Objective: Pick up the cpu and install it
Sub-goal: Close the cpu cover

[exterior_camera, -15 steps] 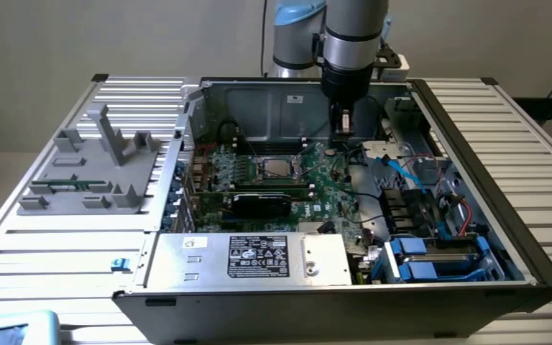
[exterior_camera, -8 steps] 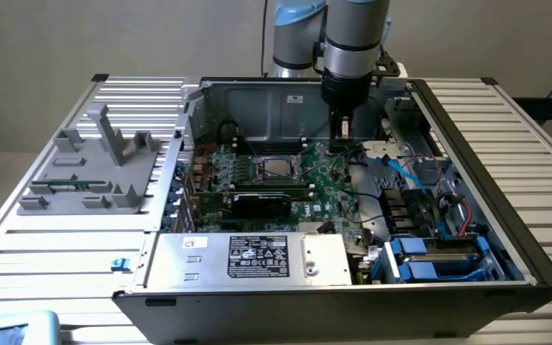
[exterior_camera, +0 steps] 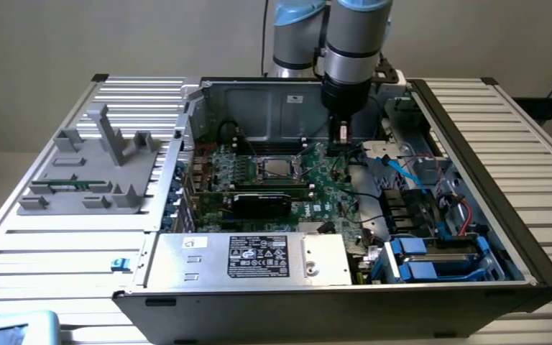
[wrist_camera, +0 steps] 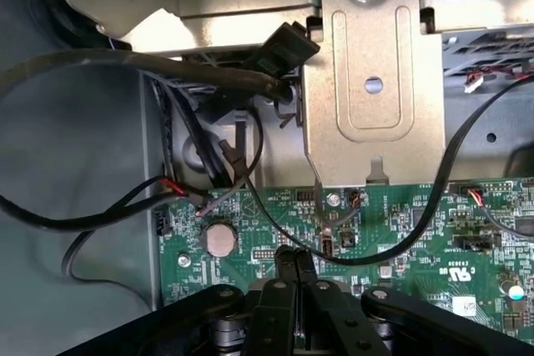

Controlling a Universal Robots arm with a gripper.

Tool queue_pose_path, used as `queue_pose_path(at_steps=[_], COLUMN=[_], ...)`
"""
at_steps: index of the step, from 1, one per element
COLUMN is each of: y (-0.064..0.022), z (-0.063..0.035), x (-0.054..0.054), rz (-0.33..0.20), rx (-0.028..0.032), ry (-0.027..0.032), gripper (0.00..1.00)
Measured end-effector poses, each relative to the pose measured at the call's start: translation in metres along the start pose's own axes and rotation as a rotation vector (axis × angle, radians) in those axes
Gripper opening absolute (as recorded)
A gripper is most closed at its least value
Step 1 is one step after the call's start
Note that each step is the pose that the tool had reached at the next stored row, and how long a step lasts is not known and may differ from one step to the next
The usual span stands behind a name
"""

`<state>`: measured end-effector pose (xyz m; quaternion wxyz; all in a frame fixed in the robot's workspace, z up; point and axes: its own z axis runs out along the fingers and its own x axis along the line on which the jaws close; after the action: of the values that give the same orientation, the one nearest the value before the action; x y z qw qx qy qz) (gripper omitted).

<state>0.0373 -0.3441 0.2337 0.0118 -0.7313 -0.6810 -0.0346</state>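
Closed finger to finger and holding nothing, my black two-fingered gripper [wrist_camera: 295, 261] hangs low inside the open grey metal computer case [exterior_camera: 511, 187]. Its tips are just over the green circuit board [wrist_camera: 417, 239], and as far as I can judge they are not touching it. Thick black cables [wrist_camera: 125, 62] loop close by me in the wrist view.

In the exterior view I stand to that view's right of the dark square socket with its metal frame [exterior_camera: 256, 168], near it but apart. The cpu, a small flat square chip with a silver-grey metal top [exterior_camera: 277, 169], lies flat inside that socket. I therefore judge the picking and placing done and the work to be at its securing stage. Whether the frame is latched over the chip I cannot tell.

A round silver coin cell [wrist_camera: 220, 239] sits on the board near my fingers. Any move from here calls for a slow, straight path that clears those cables and the board's small parts. Any contact should fall on the socket's metal, with no hard push on the chip's top.
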Motion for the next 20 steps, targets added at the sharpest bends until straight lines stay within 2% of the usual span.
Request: queue_pose_path(at_steps=[4,5,7,10,15,20], y=[0.0,0.0001,0.0002,-0.0004,-0.0092,-0.0226], z=[-0.0005,-0.0011,-0.0033,-0.0085,-0.0172,-0.021], x=[0.0,0.0,0.0,0.0,-0.001,-0.003], rz=[0.004,0.005,0.006,0.006,0.006,0.007], rx=[0.0511,0.0606,0.074,0.0827,0.0867,0.0927], ry=[-0.0037,-0.0042,-0.0039,-0.0008,0.0057,0.0126], gripper=[0.12,0.12,0.12,0.12,0.12,0.12])
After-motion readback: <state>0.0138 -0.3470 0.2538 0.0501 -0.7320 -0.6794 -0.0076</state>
